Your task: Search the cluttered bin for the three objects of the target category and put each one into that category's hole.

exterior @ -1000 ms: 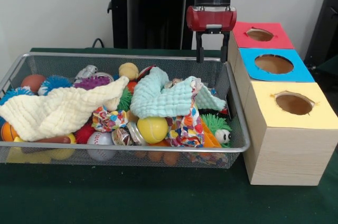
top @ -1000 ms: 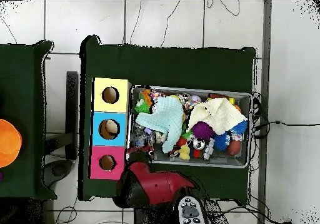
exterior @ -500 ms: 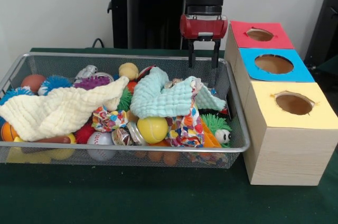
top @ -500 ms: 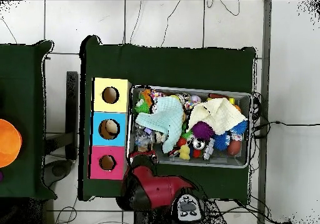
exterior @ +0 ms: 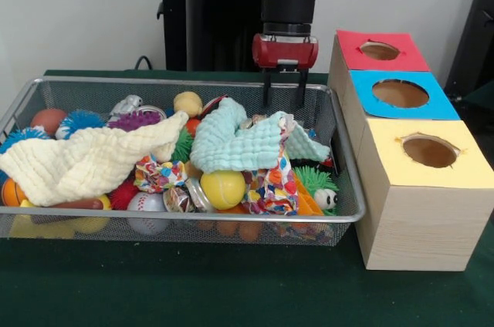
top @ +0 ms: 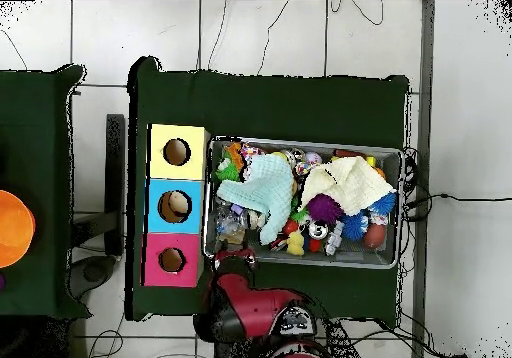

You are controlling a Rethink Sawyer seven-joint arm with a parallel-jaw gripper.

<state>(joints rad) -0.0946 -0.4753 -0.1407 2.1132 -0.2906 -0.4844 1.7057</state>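
My gripper point(exterior: 283, 100) hangs open and empty over the far right end of the wire bin point(exterior: 193, 217), just above its far rim. Below it lie a light blue cloth point(exterior: 235, 142) and a patterned cloth point(exterior: 272, 182). A yellow ball point(exterior: 222, 188), a baseball point(exterior: 145, 203) and a pale yellow cloth point(exterior: 85, 161) fill the bin's front and left. To the right stands a row of boxes with holes: red point(exterior: 405, 58), blue point(exterior: 440, 107), yellow point(exterior: 386, 165). In the overhead view the gripper point(top: 243, 258) sits at the bin's point(top: 390, 262) lower left edge.
Spiky balls in purple point(exterior: 133, 120), blue point(exterior: 79, 121) and green point(exterior: 312, 179) and several other toys crowd the bin. The boxes point(top: 157, 206) stand close against the bin's side. An orange object point(top: 12, 229) lies on a second table at the overhead view's left.
In the front view the gripper has moved left from beside the red box to above the bin's far right end. Both fingers still show, spread apart.
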